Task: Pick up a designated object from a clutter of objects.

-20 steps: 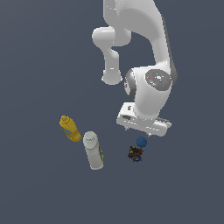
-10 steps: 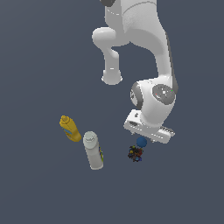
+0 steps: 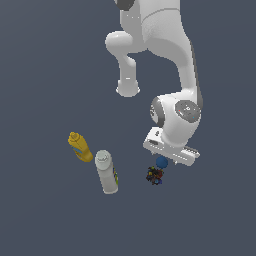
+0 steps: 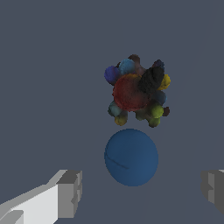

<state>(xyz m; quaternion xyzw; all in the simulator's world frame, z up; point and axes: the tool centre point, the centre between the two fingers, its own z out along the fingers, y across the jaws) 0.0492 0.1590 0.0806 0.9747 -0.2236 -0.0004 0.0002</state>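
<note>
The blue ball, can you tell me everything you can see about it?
The blue ball is small, round and smooth, plain blue all over, with one faint curved line on its skin. It sits on the flat grey floor, right beside the dark speckled clump, perhaps just apart from it. The open gripper hangs over it, one finger at each side, neither touching it. It is far smaller than the bottles.

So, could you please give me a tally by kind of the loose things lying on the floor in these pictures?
Bottles: 2, the yellow bottle and the white bottle
Balls: 1, the blue ball
Speckled clumps: 1, the multicoloured clump
Total: 4
</note>
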